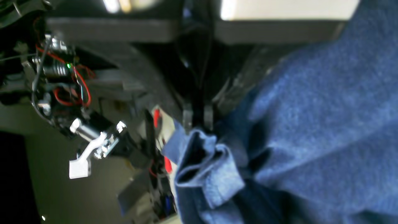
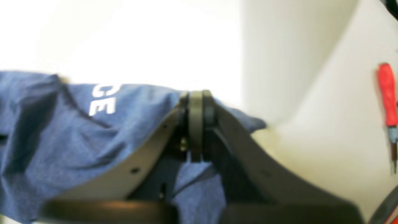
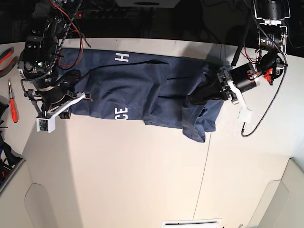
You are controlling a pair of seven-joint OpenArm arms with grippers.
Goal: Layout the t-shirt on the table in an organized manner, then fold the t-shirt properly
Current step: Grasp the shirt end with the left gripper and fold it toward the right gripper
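The navy-blue t-shirt (image 3: 142, 88) lies stretched sideways across the far part of the white table (image 3: 142, 166), with white letters "CE" (image 3: 121, 114) on its near edge. Its right end is bunched and hangs in a loose flap. My right gripper (image 3: 76, 95) is shut and empty above the shirt's left end; in the right wrist view its jaws (image 2: 196, 105) hover over the fabric edge (image 2: 77, 133). My left gripper (image 3: 202, 92) is shut on the bunched right end, and its fingertips (image 1: 198, 118) clamp a folded hem of the blue cloth (image 1: 311, 124).
A red-handled screwdriver (image 3: 13, 107) lies at the table's left edge, also in the right wrist view as a red screwdriver (image 2: 387, 93). Red pliers (image 3: 5, 54) sit beyond it. A thin dark seam (image 3: 206, 166) runs down the table. Cables (image 3: 266, 114) hang off the left arm.
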